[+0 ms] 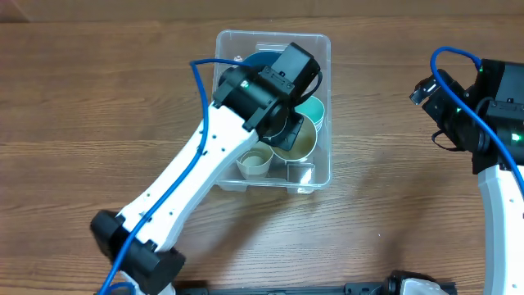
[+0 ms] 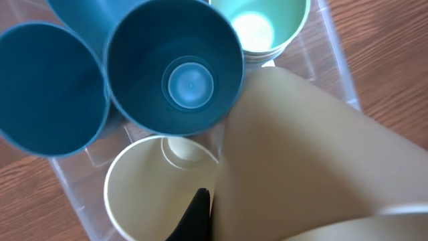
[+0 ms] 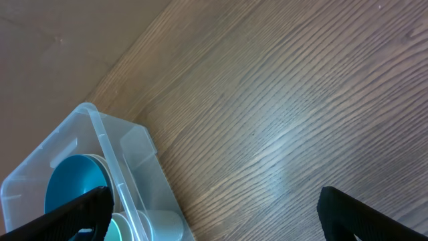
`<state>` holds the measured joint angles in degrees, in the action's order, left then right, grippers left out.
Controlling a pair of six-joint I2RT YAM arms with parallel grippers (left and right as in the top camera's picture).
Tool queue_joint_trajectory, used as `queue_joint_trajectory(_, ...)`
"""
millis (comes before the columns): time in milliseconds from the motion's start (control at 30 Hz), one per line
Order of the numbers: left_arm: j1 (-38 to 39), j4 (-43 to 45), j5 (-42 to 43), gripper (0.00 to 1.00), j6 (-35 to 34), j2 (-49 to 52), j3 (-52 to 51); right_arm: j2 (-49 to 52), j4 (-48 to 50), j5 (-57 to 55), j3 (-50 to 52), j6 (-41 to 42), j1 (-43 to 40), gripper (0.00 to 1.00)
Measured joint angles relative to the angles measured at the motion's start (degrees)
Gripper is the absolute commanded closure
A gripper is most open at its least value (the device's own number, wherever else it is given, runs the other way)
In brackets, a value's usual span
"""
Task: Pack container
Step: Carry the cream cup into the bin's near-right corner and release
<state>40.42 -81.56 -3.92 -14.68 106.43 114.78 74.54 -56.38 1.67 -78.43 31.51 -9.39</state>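
Observation:
The clear container (image 1: 326, 51) stands at the table's middle with several cups in it: two blue cups (image 2: 190, 67), a mint cup (image 2: 257, 27) and a small cream cup (image 2: 147, 191). My left gripper (image 1: 285, 124) is above the container. One black finger (image 2: 199, 213) presses the wall of a large cream cup (image 2: 314, 154) that fills the right of the left wrist view; the other finger is hidden. My right gripper (image 3: 217, 217) is open and empty over bare wood, right of the container (image 3: 107, 144).
In the overhead view the mint cup (image 1: 313, 109) and the small cream cup (image 1: 255, 161) sit by the container's right and front walls. The right arm (image 1: 479, 115) is at the far right. Wooden table (image 1: 393, 213) all round.

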Motion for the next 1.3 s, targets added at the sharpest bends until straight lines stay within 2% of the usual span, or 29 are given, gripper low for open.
queue_joint_trajectory(200, 0.00, -1.49, 0.02, 0.94, -0.02, 1.68, -0.04, 0.00, -0.07, 0.00, 0.00, 0.00, 0.00, 0.00)
queue_joint_trajectory(300, 0.00, -1.53, 0.02, 0.90, -0.02, 1.68, -0.04, 0.00, -0.02, 0.00, 0.00, -0.02, 0.00, 0.00)
queue_joint_trajectory(367, 0.00, -1.53, 0.02, 0.82, -0.04, 1.68, -0.04, 0.00, -0.02, 0.00, 0.00, 0.00, 0.00, 0.00)
queue_joint_trajectory(467, 0.00, -1.53, 0.02, 0.85, -0.24, 1.68, -0.02, 0.00, -0.02, 0.00, 0.00, 0.00, 0.00, 0.00)
queue_joint_trajectory(533, 0.00, -1.53, 0.02, 0.83, -0.24, 1.68, -0.02, 0.00, -0.02, 0.00, 0.00, 0.00, 0.00, 0.00)
queue_joint_trajectory(733, 0.00, -2.91, -0.22, 0.57, -1.60, 1.14, 1.07, 0.00, -0.02, 0.00, 0.00, 0.00, 0.00, 0.00)
queue_joint_trajectory(800, -0.48, -5.11, -1.22, 0.39, -2.05, -0.33, 3.82, 0.00, -0.02, 0.00, 0.00, 0.00, 0.00, 0.00)
queue_joint_trajectory(867, -2.29, -7.56, -3.32, 0.30, -2.91, -3.82, 7.61, 0.00, -0.02, 0.00, 0.00, 0.02, 0.00, 0.00)
queue_joint_trajectory(1000, -14.03, -10.99, -6.34, 0.00, -3.58, -12.90, 12.39, 0.00, -0.02, 0.00, 0.00, 0.00, 0.00, 0.00)
queue_joint_trajectory(1200, -38.97, -13.53, -7.80, 0.00, -3.85, -18.32, 12.90, 0.00, -0.04, 0.00, 0.00, 0.00, 0.00, 0.00)
queue_joint_trajectory(1300, -46.62, -13.86, -7.21, 0.00, -3.87, -18.23, 12.87, 0.00, -0.04, 0.00, 0.00, 0.02, 0.00, 0.00)
